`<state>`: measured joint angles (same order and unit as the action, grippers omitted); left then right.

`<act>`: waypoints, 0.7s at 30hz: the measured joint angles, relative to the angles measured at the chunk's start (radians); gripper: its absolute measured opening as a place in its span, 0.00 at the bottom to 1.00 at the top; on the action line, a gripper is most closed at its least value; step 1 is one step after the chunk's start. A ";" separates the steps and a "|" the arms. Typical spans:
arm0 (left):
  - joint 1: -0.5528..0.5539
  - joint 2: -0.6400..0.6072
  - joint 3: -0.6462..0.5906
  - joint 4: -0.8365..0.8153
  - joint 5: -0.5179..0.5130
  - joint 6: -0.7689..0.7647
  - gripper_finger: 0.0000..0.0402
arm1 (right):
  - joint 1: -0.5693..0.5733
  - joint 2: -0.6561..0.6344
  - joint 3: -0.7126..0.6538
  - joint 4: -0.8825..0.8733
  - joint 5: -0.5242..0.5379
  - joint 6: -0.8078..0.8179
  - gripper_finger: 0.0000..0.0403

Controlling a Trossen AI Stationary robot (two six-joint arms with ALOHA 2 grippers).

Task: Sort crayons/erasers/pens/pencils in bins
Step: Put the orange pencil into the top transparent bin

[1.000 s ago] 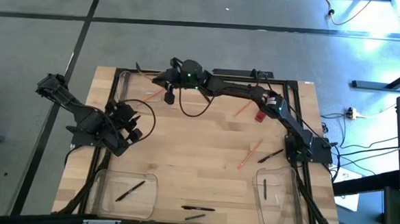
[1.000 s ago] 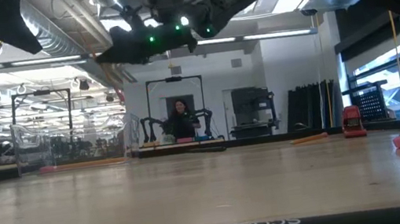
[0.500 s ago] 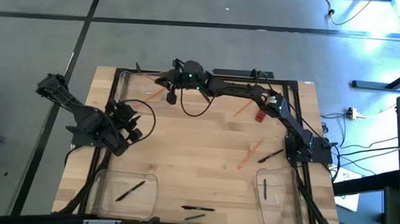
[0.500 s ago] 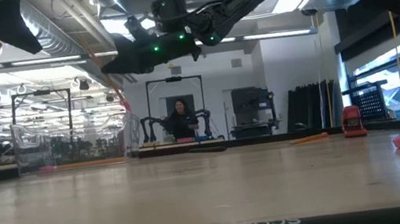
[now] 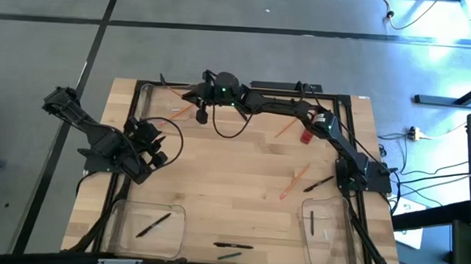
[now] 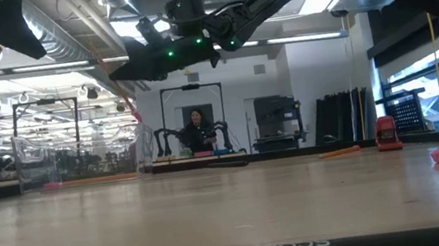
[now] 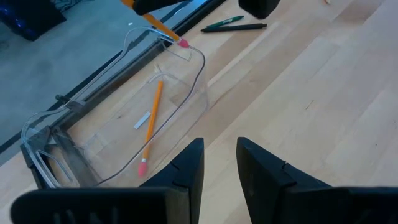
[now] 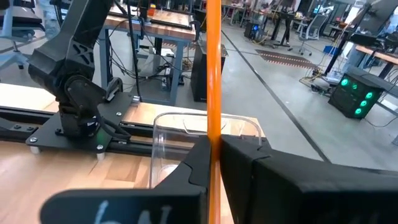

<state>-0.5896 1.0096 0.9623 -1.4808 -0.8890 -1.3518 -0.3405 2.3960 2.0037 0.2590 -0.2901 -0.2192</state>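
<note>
The pale wooden worktop (image 5: 241,181) carries three clear rectangular plastic bins; the one that matters sits at about eleven o'clock (image 5: 158,105), with one orange pencil (image 7: 150,127) already lying inside it. The long dark right arm reaches across to the twelve o'clock edge, its gripper (image 5: 195,100) clamped on a thin orange pencil (image 8: 213,68) held above that bin. To finish well, I would carry the pencil fully past the rim, lower it, then release. The left gripper (image 5: 151,144) waits around nine o'clock, fingers (image 7: 186,168) slightly parted, holding nothing. Remaining orange pencils (image 5: 295,180) lie near three o'clock.
</note>
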 joint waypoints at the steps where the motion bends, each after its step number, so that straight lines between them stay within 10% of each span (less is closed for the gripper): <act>1: 0.000 0.000 0.000 0.000 0.000 0.000 0.22 | 0.001 0.008 0.000 0.016 0.000 0.000 0.06; 21: 0.000 0.000 0.000 0.000 0.000 0.001 0.22 | 0.002 0.067 0.000 0.015 0.009 0.030 0.06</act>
<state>-0.5896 1.0096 0.9623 -1.4811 -0.8890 -1.3512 -0.3382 2.4630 2.0037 0.2745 -0.2814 -0.1896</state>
